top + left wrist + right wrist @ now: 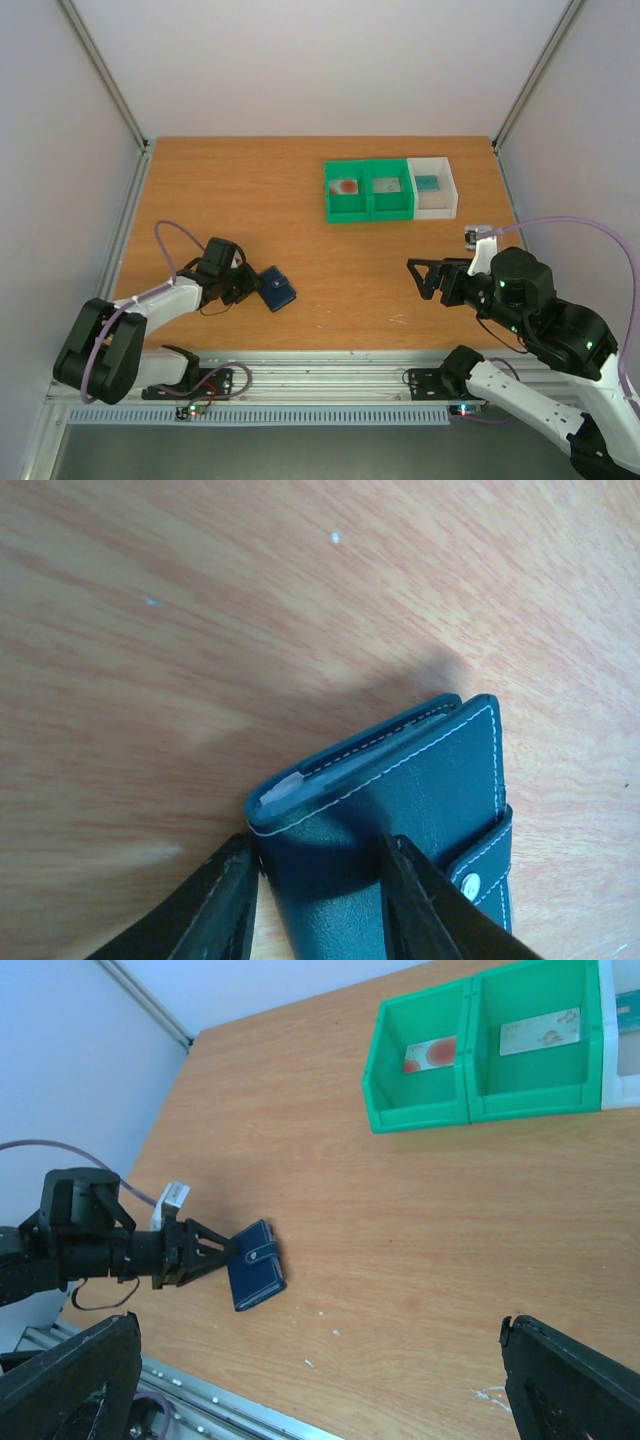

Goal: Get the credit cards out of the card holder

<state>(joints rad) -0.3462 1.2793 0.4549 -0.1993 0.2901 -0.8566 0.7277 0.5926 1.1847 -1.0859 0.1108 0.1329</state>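
The card holder, lying closed by the tabletop's near edge, left of middle, is bracketed at one end by the left gripper, clamping not confirmable, right gripper spread wide; if pinched off-centre, it could be twisted out or dragged.

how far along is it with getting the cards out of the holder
Looks only partly done: a red-marked card and a pale card lie in the green bins, a teal card in the white bin. In hand: the left gripper flanks the card holder, folded shut on the table; firm grip unclear. The right gripper hovers open. Left: a pale edge inside the holder may be another card.
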